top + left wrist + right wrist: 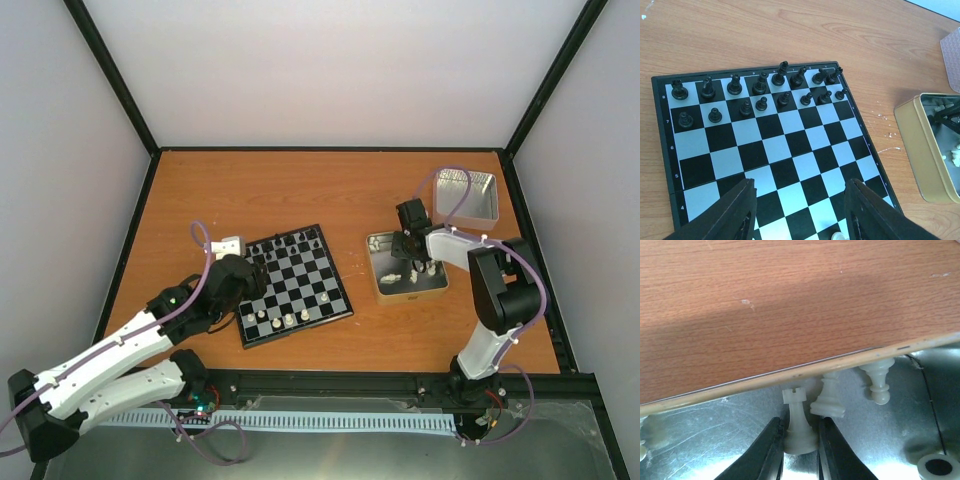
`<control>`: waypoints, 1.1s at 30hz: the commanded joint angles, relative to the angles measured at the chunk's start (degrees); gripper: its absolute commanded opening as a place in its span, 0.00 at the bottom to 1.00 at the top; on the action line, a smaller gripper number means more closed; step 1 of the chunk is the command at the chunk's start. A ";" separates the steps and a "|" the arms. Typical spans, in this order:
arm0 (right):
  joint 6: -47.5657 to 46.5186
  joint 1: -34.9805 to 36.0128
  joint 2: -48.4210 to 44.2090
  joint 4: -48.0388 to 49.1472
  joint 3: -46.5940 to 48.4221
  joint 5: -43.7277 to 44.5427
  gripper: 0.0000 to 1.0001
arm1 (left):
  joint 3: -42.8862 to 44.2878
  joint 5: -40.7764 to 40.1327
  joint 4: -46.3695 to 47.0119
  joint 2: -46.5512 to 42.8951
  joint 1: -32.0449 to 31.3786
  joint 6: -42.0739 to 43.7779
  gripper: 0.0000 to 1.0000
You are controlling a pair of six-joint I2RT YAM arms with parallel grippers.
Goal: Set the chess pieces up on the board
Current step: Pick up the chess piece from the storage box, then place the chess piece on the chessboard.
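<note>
The board (295, 285) lies left of centre, with black chessmen on its far rows (760, 90) and a few cream-white chess pieces (288, 320) on its near rows. My left gripper (800, 215) is open and empty, well above the board, with one white piece (837, 235) in view by its right finger. It shows at the board's left edge in the top view (245, 285). My right gripper (800, 450) is down in the gold-rimmed tin (383, 290), shut on the base of a white rook (799, 422). Two more white pieces (829, 399) lie beside it.
The tin's wall (815, 371) runs right in front of the right fingers. The same tin (920, 150) stands right of the board. A second square silver tin (470, 195) sits at the back right. Another white chess piece lies on the tin floor.
</note>
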 commanded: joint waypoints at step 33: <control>-6.46 11.92 -36.16 17.12 -5.71 -66.78 0.15 | 14.78 60.01 34.05 18.44 10.63 0.97 0.55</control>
